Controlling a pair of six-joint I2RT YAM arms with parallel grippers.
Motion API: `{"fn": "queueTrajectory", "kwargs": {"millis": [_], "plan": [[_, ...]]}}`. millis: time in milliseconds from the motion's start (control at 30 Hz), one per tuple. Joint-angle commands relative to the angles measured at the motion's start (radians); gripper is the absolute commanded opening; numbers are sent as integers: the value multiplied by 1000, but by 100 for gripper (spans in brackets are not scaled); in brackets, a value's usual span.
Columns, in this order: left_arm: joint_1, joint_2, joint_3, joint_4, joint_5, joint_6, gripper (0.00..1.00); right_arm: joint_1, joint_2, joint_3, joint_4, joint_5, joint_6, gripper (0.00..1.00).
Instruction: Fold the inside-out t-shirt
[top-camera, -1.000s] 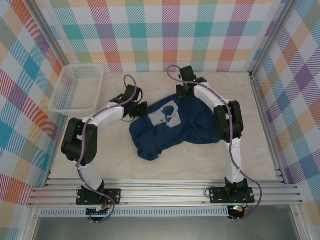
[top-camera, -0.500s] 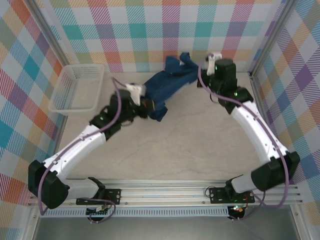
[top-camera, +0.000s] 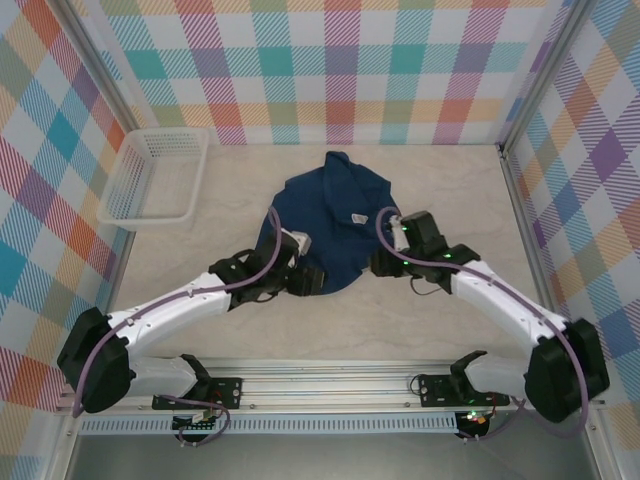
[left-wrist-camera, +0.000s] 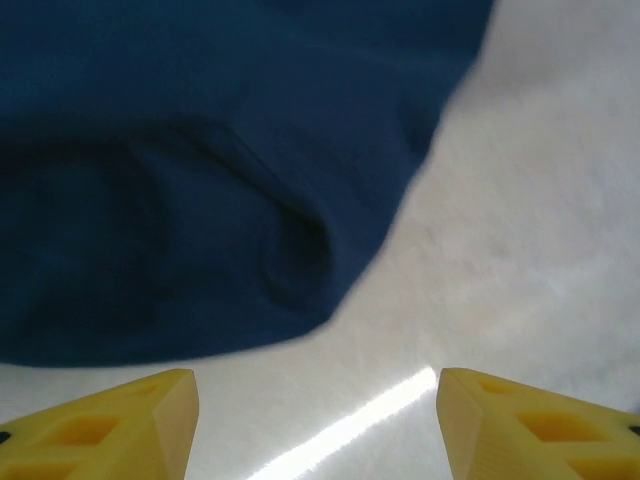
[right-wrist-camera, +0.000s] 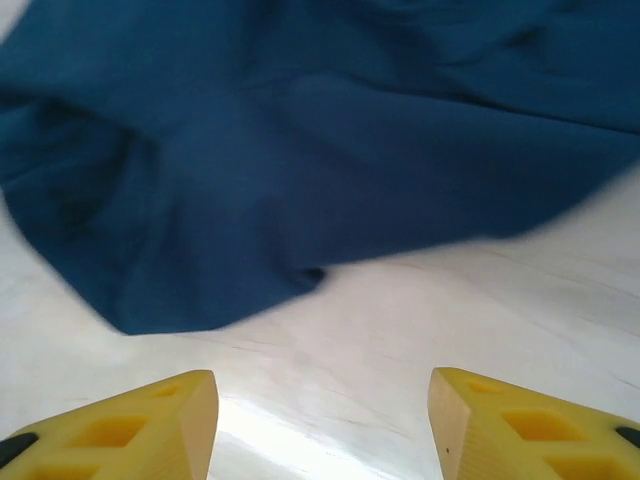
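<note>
The inside-out t-shirt (top-camera: 330, 215), dark navy, lies spread on the table's middle, with a small white label showing near its right side. My left gripper (top-camera: 303, 280) sits at its near left edge, and my right gripper (top-camera: 383, 262) at its near right edge. In the left wrist view the navy t-shirt (left-wrist-camera: 200, 170) lies just beyond my open left gripper (left-wrist-camera: 315, 425), bare table between the yellow fingers (left-wrist-camera: 120, 425). In the right wrist view the t-shirt (right-wrist-camera: 300, 150) lies ahead of my open right gripper (right-wrist-camera: 322, 425), nothing between its fingers (right-wrist-camera: 520, 425).
A white mesh basket (top-camera: 158, 178) stands at the back left by the wall. Checked walls close in the table (top-camera: 330, 330) on three sides, and a metal rail (top-camera: 330, 385) with the arm bases runs along the near edge.
Both grippers carried the t-shirt up toward the back, then swung it down flat toward the near side and let go. Both jaws have opened and stand just off its near edge.
</note>
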Motion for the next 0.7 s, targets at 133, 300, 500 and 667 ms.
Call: {"fn": "queueTrajectory", "kwargs": {"millis": [133,300,500,667], "plan": [[185,172,94,-83,-117,-50,66,99,309,188,215,-112,21,61],[240,266,87,-61,-69,-67,66,170,489,314,219,-67,-3,60],[285,262,12,-5,-33,-97,66,220,669,471,176,116,-105,58],[312,207,-54,5,-31,-104,66,237,796,555,140,238,-184,59]]}}
